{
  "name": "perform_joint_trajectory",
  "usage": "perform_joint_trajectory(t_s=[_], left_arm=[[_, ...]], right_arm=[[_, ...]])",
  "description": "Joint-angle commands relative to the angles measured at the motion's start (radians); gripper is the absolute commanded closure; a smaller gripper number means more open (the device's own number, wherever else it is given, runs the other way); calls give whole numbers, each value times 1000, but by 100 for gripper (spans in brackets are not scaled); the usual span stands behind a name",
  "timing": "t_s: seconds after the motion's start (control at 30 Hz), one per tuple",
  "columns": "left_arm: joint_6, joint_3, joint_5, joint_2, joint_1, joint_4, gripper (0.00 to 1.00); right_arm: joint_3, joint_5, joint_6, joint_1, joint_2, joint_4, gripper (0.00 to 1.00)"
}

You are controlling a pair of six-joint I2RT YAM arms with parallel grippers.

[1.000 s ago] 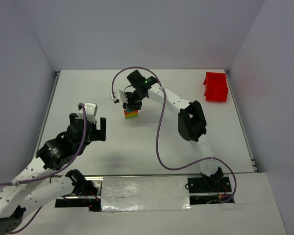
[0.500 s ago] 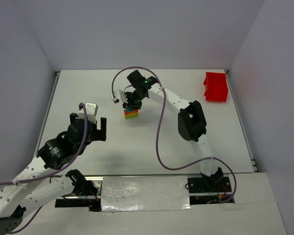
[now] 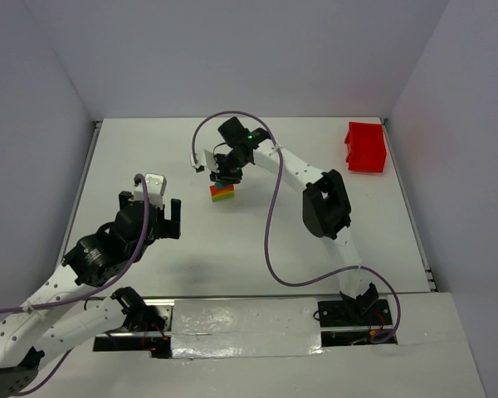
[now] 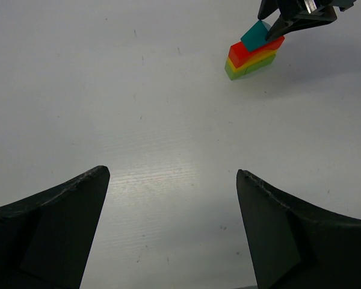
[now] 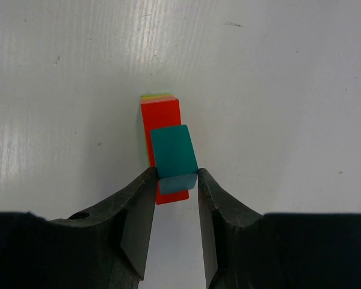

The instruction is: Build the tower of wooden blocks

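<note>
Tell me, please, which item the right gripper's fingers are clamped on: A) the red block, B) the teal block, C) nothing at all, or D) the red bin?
B: in the right wrist view the right gripper has its fingers pressed against both sides of the teal block, which lies on top of the red block.

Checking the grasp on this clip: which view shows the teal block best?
Right wrist: the teal block sits large and centred, pinched between the jaws above the red block. Left wrist shows it small and tilted at the frame's top edge; the top view gives only a speck.
</note>
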Motion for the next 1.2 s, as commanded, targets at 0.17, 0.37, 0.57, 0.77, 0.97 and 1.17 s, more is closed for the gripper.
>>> perform_joint_trajectory(t_s=[0.17,0.37,0.57,0.77,0.97,1.17], left_arm=[[13,-7,6,0,8,35,0],[13,-9,8,3,10,38,1],[14,-7,9,3,11,36,0],[14,-9,9,4,13,36,0],[13,-9,8,4,13,36,1],[13,-6,6,12,17,35,0]], right_arm=[[-1,-41,4,-1,-30,15,60],[1,-44,4,-1,-25,16,59],[-2,-45,6,-1,-25,18,58],[-2,-36,4,-1,-25,18,56],[9,-73,16,-1,-41,10,46],[-17,-96,38,-6,-108,12,0]])
